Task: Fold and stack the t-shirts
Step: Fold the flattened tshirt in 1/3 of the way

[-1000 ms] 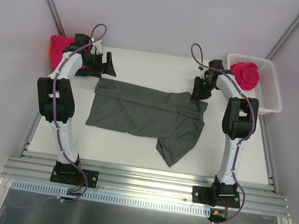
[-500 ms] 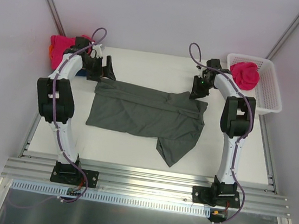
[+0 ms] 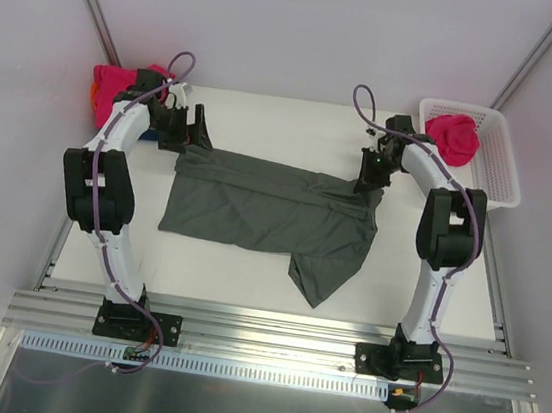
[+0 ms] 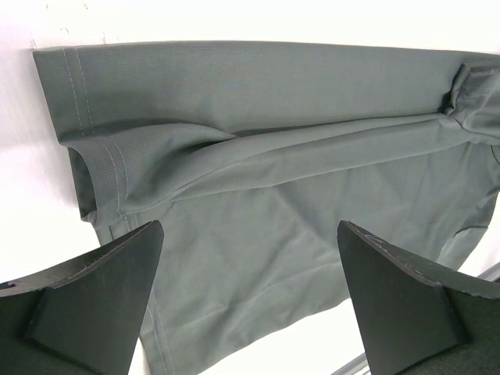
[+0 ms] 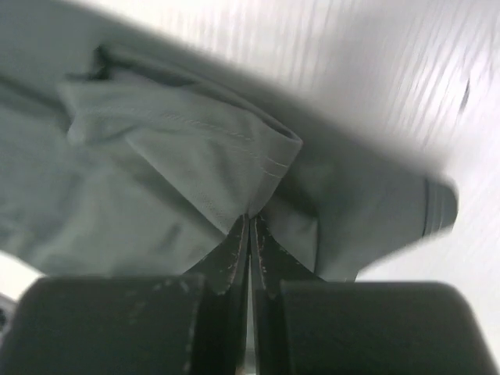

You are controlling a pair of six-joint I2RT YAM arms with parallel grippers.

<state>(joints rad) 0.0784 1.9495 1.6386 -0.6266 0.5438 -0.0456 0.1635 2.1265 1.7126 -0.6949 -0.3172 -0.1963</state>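
A large dark grey t-shirt [image 3: 265,210] lies half folded across the middle of the table, one flap hanging toward the front. My left gripper [image 3: 197,126] is open just above its far left corner; the left wrist view shows the hemmed grey cloth [image 4: 258,164] between the spread fingers. My right gripper [image 3: 369,178] is shut on a fold of the grey shirt [image 5: 195,156] at its far right corner. A pink t-shirt [image 3: 113,81] lies on blue and orange ones at the far left. Another pink t-shirt [image 3: 453,135] sits in the basket.
A white plastic lattice basket [image 3: 492,168] stands at the far right corner beside the right arm. Aluminium rails [image 3: 271,332] run along the near edge by the arm bases. Grey walls close in on the left, the right and the back.
My right gripper has come up and a little nearer at the shirt's far right corner. My left gripper has shifted slightly toward the front, staying open.
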